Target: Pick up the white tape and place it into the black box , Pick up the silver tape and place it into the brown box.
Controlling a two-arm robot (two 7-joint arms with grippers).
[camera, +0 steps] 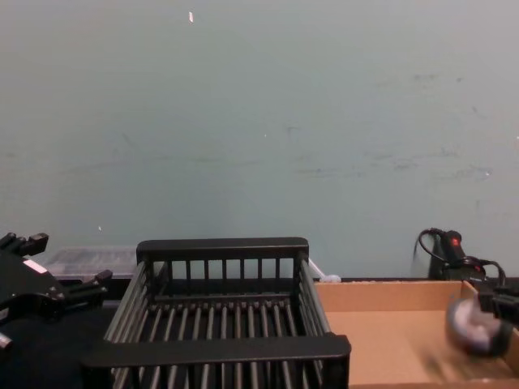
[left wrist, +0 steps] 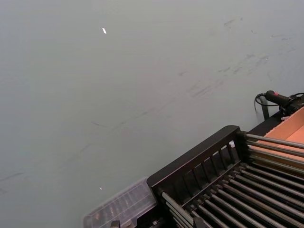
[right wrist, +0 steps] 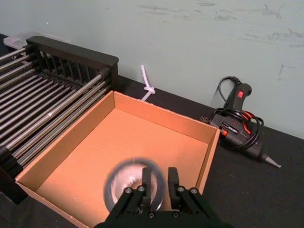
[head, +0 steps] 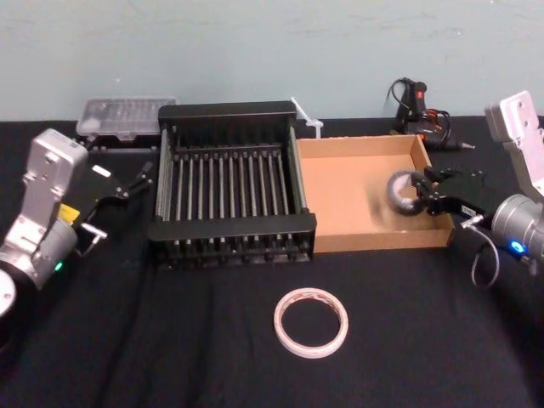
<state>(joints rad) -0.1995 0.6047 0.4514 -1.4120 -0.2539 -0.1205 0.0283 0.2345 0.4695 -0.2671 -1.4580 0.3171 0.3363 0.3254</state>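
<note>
The right gripper hung over the right end of the shallow tan cardboard brown box, its fingers a little spread. The small, thick, grey silver tape showed blurred at the fingertips, inside the box's walls. The large thin white tape lay flat on the black-clothed table, in front of both boxes. The slatted black box stood touching the brown one's left side. The left gripper hung spread just left of it.

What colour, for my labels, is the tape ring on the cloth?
Whitish; the tape ring shows best in the head view.
</note>
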